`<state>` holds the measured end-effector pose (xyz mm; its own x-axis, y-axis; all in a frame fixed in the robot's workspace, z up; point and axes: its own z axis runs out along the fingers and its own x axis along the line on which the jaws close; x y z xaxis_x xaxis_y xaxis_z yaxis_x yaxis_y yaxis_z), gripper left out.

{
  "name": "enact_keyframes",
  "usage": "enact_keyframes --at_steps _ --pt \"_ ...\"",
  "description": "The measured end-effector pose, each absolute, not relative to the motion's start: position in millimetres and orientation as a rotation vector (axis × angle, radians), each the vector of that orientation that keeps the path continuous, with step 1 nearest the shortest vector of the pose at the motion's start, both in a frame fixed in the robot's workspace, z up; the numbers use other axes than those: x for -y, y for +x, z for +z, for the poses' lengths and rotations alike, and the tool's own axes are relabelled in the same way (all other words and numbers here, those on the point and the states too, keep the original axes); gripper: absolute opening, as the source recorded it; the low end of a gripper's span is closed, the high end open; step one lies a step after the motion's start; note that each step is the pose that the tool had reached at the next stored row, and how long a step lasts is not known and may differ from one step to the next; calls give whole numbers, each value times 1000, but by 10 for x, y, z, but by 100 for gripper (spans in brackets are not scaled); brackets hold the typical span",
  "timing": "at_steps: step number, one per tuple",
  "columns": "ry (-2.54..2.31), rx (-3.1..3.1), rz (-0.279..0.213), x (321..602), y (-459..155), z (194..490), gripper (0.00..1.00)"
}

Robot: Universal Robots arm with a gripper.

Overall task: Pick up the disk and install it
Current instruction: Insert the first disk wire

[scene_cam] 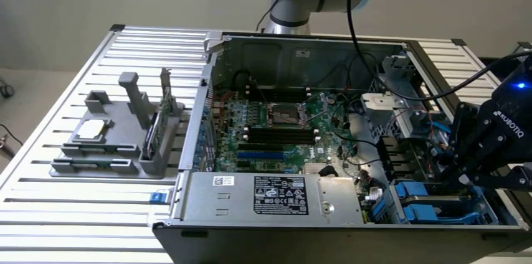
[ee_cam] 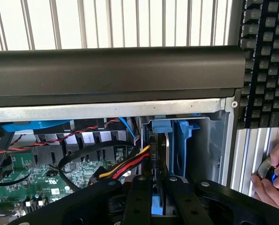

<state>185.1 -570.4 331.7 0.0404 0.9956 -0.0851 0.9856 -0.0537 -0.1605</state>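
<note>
**Disk going down into the drive bay**

While the end effector [scene_cam: 486, 152] hangs over the drive bays at the exterior view's right end of the open computer case [scene_cam: 332, 121], its fingers are drawn close together, pinching the disk [ee_cam: 158, 187] by its blue bracket; from the wrist view the disk stands on edge between the black fingers [ee_cam: 139, 197], its lower part already inside the blue-lined bay [ee_cam: 184, 140]; how deep it sits I cannot tell.

Seating looks like the step in hand, and doing it well means keeping the disk square to the bay rails; any tilt and the bracket will likely bind against the blue guides; a straight, slow push along the slot is the safe call.

Watch the cables: a red, yellow and black bundle [ee_cam: 125, 166] runs just beside the disk, and a pinched wire could stop it short; the grip should stay firm until the bracket sits home.

Over on the bench [scene_cam: 99, 214], a grey fixture [scene_cam: 116, 133] holds a small square chip [scene_cam: 90, 130], well apart from the action; a person's hand [ee_cam: 273, 176] rests near a keyboard [ee_cam: 268, 61] outside the case.
</note>
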Motion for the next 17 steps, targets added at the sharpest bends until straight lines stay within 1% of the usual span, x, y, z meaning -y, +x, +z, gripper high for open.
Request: enact_keyframes --at_steps 16,17 --pt "-2224 2120 266 5705 1835 3313 16" --pt "-2223 2120 265 5704 1835 3312 18"
